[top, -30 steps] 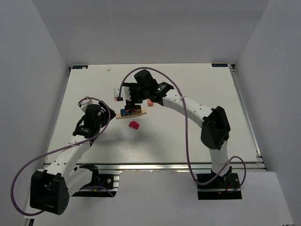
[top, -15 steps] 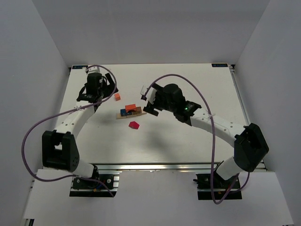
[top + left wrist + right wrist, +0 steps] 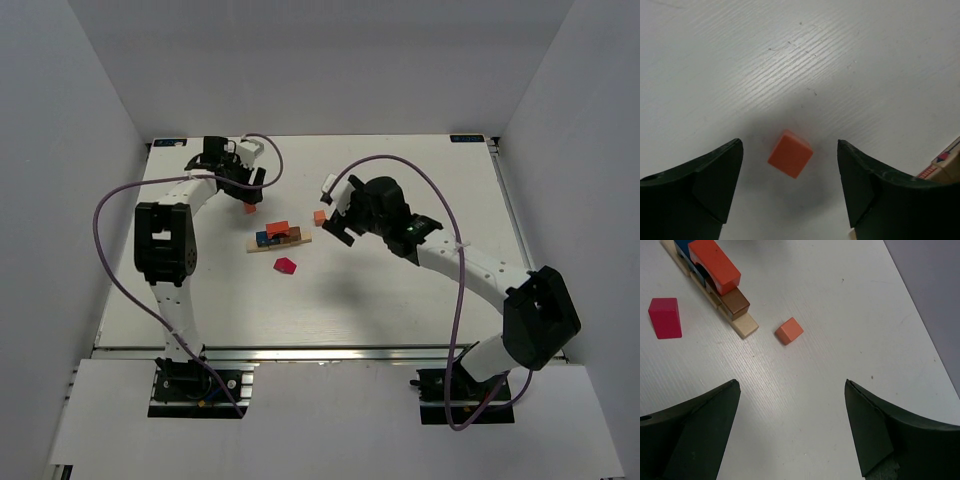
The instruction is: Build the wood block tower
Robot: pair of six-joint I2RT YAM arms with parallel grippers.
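orange cube (image 3: 790, 154); red block (image 3: 664, 317); white table (image 3: 865, 50)

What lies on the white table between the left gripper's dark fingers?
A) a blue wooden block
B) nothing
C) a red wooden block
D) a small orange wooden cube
D: the small orange wooden cube sits on the white table between the open fingers of the left gripper, touching neither.

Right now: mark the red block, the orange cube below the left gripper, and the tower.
red block (image 3: 664, 317): right wrist view, middle of the block.
orange cube (image 3: 790, 154): left wrist view, centre of its top face.
wood block tower (image 3: 713, 261): right wrist view, orange block on top.
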